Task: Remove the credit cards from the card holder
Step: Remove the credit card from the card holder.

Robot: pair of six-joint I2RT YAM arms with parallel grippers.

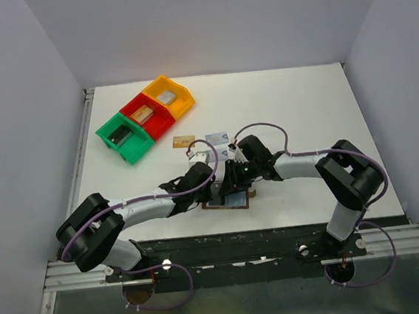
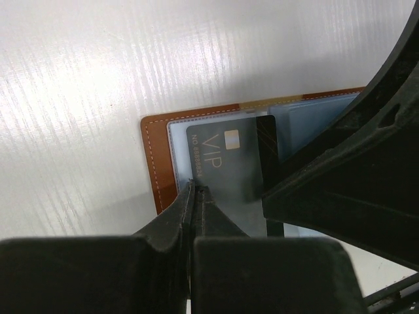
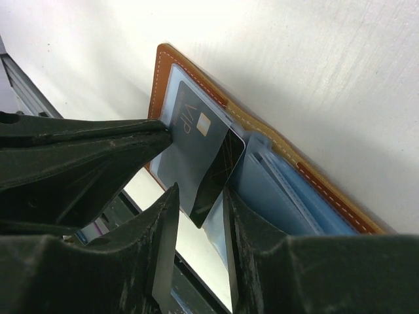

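Observation:
The brown leather card holder [image 2: 156, 163] lies open on the white table, light-blue sleeves up, under both grippers [image 1: 227, 200]. A black "VIP" credit card [image 2: 226, 167] sticks partway out of a raised sleeve [image 3: 196, 140]. My left gripper [image 2: 196, 188] is shut on the edge of that sleeve, next to the card's corner. My right gripper [image 3: 200, 193] is open, its fingers on either side of the card's free corner with a gap to each. A gold-tan card [image 1: 183, 141] and a silvery light-blue card [image 1: 216, 138] lie on the table behind the arms.
Green [image 1: 123, 135], red [image 1: 146, 116] and yellow [image 1: 167, 96] bins stand in a diagonal row at the back left, each with a block inside. The table's front edge and mounting rail [image 1: 233, 247] run just in front of the holder. The right gripper's finger [image 2: 353, 163] fills the right of the left wrist view.

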